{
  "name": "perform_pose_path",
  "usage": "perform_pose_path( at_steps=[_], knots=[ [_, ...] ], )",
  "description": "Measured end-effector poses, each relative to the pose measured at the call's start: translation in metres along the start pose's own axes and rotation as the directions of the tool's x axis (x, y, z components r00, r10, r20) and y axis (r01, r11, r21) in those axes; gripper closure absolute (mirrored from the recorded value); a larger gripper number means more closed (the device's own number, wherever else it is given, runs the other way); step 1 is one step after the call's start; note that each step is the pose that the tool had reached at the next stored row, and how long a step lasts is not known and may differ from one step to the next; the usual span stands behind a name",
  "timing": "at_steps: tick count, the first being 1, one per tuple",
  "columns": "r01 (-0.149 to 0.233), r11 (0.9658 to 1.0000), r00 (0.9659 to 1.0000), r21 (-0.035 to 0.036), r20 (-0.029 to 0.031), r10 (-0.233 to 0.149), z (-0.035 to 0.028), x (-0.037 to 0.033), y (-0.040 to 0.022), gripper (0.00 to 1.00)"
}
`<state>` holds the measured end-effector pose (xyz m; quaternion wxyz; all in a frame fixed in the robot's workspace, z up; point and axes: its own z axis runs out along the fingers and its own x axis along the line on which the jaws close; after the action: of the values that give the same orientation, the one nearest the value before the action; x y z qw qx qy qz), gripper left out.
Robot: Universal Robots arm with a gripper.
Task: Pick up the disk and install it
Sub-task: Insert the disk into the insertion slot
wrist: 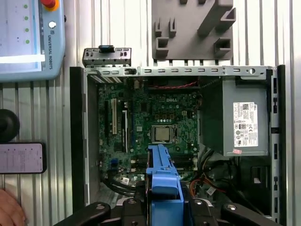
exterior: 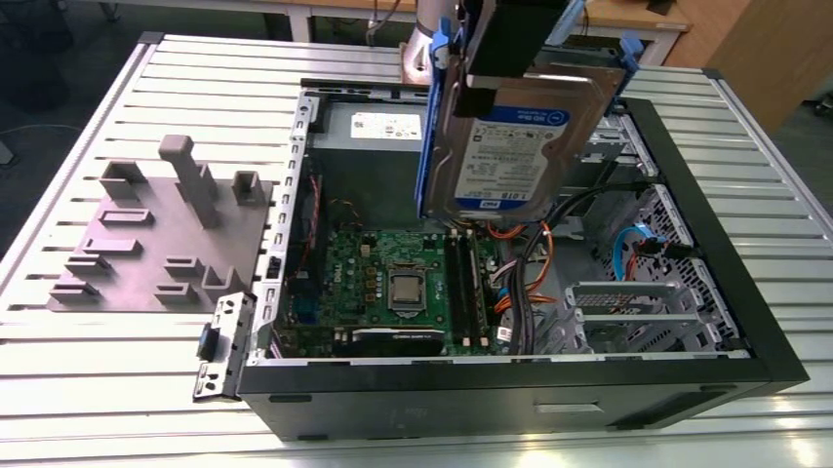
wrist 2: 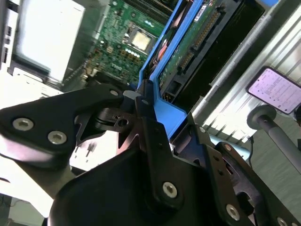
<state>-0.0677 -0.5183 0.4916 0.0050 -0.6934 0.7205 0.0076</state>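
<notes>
Tool (exterior: 521,54) points down, clamping disk (exterior: 514,146) — above case (exterior: 521,380).

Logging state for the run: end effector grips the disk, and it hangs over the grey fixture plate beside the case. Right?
Not quite. The end effector does grip the disk, but in the exterior view it hangs over the open case, above the motherboard, not over the grey fixture plate, which sits apart at the exterior view's left.
</notes>
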Motion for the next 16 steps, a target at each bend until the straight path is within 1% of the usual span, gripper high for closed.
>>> perform_pose_path(
  at_steps=[1,16],
  knots=[
    [0.0,1.0,1.0,0.0,0.0001,0.0,0.0002,0.001,0.0,0.63],
    [0.0,1.0,1.0,-0.0001,-0.0002,0.0,0.0005,0.0015,-0.0001,0.63]
  ],
)
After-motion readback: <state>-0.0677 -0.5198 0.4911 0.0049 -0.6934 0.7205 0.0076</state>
